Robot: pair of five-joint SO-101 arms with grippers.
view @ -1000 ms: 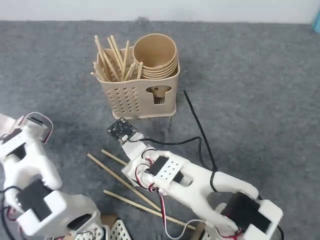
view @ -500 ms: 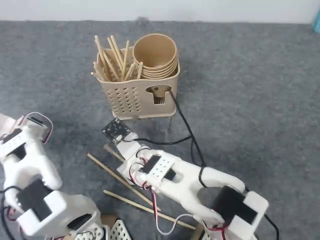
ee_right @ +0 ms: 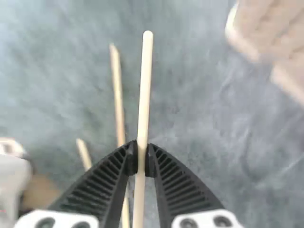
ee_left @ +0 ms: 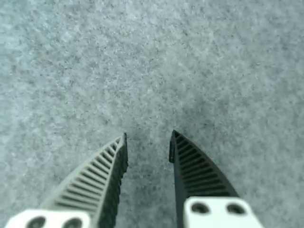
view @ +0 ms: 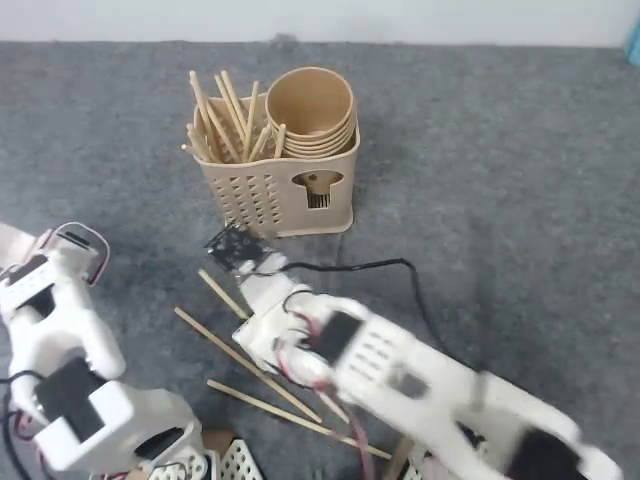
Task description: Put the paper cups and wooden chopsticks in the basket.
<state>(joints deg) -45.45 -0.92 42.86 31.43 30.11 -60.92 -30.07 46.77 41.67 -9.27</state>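
the wooden chopsticks [view: 225, 120] are standing in a bunch in one side of the basket [view: 275, 195]. the paper cups [view: 310, 100] are sitting stacked one inside another in the other side, just beside the sticks. the basket is standing upright on the grey carpet [view: 520, 200].

one more chopstick [ee_right: 143, 85] is being held by the right gripper [ee_right: 140, 146]. its two fingers are squeezing together on the stick, one on each side. the long end of the stick is poking out past the tips. the right arm [view: 400, 375] is reaching low over the carpet in front of the basket, and the held stick is near the basket but not in it.

two loose chopsticks [view: 245, 365] are lying flat and slanted on the carpet, next to the right arm and well apart from the basket.

the left gripper [ee_left: 147, 137] is pointing down at the carpet. its fingers are sitting apart, and grey carpet is showing through the gap between them. the left arm [view: 60, 370] is sitting at the near left side, well apart from the basket.
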